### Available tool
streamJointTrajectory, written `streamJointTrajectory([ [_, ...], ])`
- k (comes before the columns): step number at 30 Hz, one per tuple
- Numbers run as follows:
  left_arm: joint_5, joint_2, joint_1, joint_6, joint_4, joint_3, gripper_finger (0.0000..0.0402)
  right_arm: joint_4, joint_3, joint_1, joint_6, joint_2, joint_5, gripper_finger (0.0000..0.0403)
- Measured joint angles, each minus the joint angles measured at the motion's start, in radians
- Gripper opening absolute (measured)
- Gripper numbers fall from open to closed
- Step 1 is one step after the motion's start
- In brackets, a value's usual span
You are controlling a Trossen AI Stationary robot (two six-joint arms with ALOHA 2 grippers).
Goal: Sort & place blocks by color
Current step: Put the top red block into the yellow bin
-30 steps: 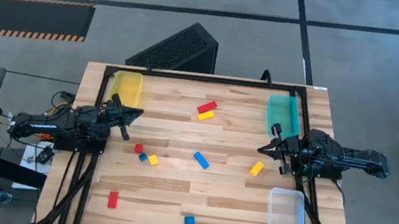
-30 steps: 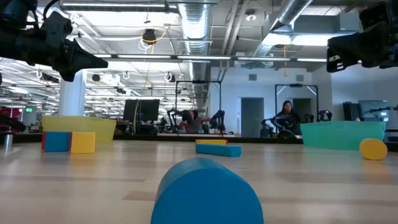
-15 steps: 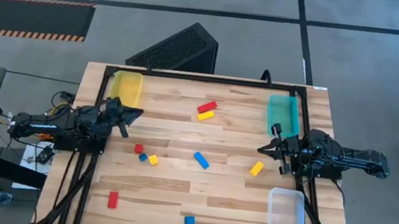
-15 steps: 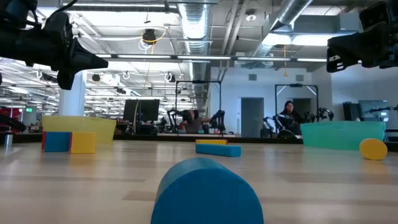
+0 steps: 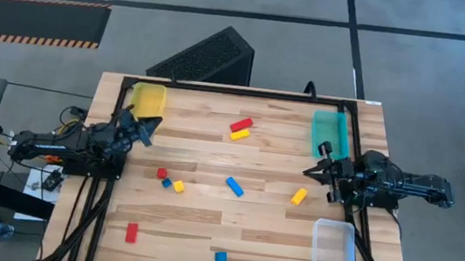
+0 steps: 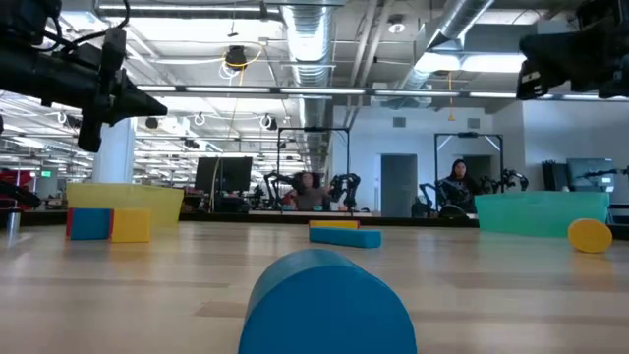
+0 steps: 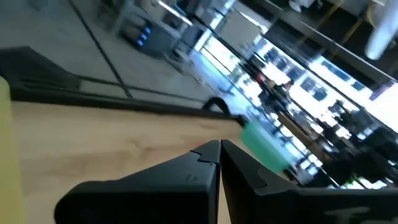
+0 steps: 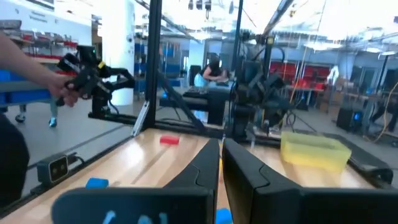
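- High view: the left gripper (image 5: 153, 122) is found at the table's left edge, just beside the yellow tray (image 5: 147, 101), with its fingers pressed together on nothing.
- The right gripper (image 5: 309, 169) is found at the right edge, below the teal tray (image 5: 330, 133); its fingers are nearly together and nothing is seen between them.
- Both arms are judged to be moving clear of the blocks, so that the work area is left free; no block has yet been sorted.
- Nearest the left gripper, a red cube (image 5: 161, 173), a blue cube (image 5: 167, 183) and a yellow cube (image 5: 179, 187) are grouped close together; being cubes, no long axis is noted.
- Nearest the right gripper, a yellow bar (image 5: 299, 196) is laid with its long axis diagonal, pointing toward that gripper.
- At mid-table, a blue bar (image 5: 234, 186) is laid on the opposite diagonal.
- Toward the far side, a red bar (image 5: 241, 125) and a second yellow bar (image 5: 240, 134) lie parallel and touching, both slanted up to the right.
- Near the front edge, a red block (image 5: 131, 233) is set with its long axis running front to back, and a blue block (image 5: 221, 257) lies apart from it.
- The clear tray (image 5: 333, 251) at the front right is judged to be the third sorting place; all three trays hold nothing visible.
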Motion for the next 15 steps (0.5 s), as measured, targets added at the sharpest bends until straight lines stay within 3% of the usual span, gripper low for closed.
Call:
streamJointTrajectory([
  [6, 0.018, 0.0, 0.0, 0.069, 0.059, 0.039, 0.0, 0.088, 0.0, -0.001, 0.045, 0.001, 0.074, 0.0043],
  [8, 0.052, 0.0, 0.0, 0.097, 0.061, 0.053, 0.0, 0.157, 0.0, -0.001, 0.227, 0.001, 0.167, 0.0043],
  [13, 0.129, 0.0, -0.001, 0.112, 0.063, 0.076, 0.0, 0.119, 0.0, -0.002, 0.805, 0.016, 0.595, 0.0043],
  [15, 0.174, 0.0, -0.001, 0.111, 0.066, 0.078, 0.0, 0.085, 0.0, -0.002, 0.939, 0.038, 0.639, 0.0043],
])
